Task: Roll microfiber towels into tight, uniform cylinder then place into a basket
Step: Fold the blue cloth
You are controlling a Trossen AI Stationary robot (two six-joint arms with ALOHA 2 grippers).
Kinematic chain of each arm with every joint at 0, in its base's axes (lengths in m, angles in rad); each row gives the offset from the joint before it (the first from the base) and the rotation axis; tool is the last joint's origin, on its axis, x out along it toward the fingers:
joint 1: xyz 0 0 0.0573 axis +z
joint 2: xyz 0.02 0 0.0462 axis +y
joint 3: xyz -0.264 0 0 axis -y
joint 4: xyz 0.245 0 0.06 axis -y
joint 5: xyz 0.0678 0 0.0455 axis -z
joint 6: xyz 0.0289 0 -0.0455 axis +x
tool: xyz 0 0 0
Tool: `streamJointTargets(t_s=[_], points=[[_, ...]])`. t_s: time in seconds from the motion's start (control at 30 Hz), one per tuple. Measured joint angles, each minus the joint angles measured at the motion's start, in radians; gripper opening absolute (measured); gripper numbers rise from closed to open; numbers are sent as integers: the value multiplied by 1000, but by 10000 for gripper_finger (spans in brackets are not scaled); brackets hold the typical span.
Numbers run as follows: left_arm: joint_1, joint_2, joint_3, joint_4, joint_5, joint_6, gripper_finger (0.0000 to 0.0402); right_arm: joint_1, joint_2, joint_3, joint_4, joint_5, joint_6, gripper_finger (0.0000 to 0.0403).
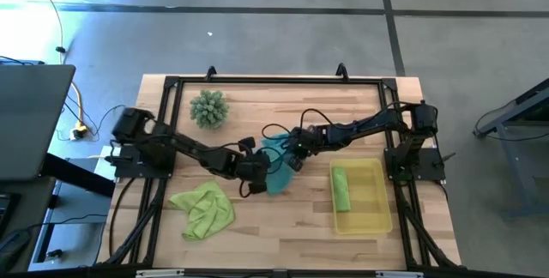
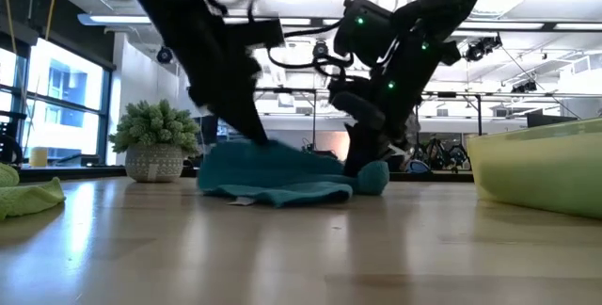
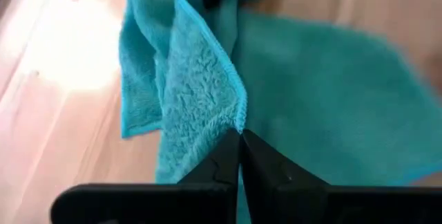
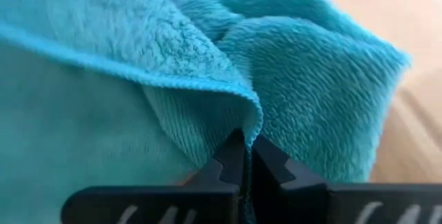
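While both arms meet mid-table, the left gripper [image 3: 239,135] pinches the teal towel's [image 1: 276,168] edge, the right gripper [image 4: 246,140] clamped tight on another fold.

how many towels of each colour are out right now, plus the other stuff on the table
lime green towels: 2, one loose on the table, one rolled in the basket
teal towel: 1, pinched by both the left gripper and right gripper
yellow basket: 1
spiky green plant ball: 1
total: 5
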Motion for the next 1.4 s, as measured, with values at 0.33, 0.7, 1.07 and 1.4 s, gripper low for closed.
streamJointTargets(t_s=[0.33, 0.7, 1.07, 1.4], points=[[-55, -114, 0, -198, -1, -191, 1, 27, -4, 1, 83, -210, -140, 8], [-64, -126, 31, -317, -5, -340, 0, 79, -27, 3, 96, -364, -250, 75], [-67, -237, 39, -371, -29, -306, 0, 79, -43, 4, -219, -275, -243, 83], [-67, -283, 38, -463, -65, -319, 0, 79, -109, 3, -277, -129, -245, 83]])
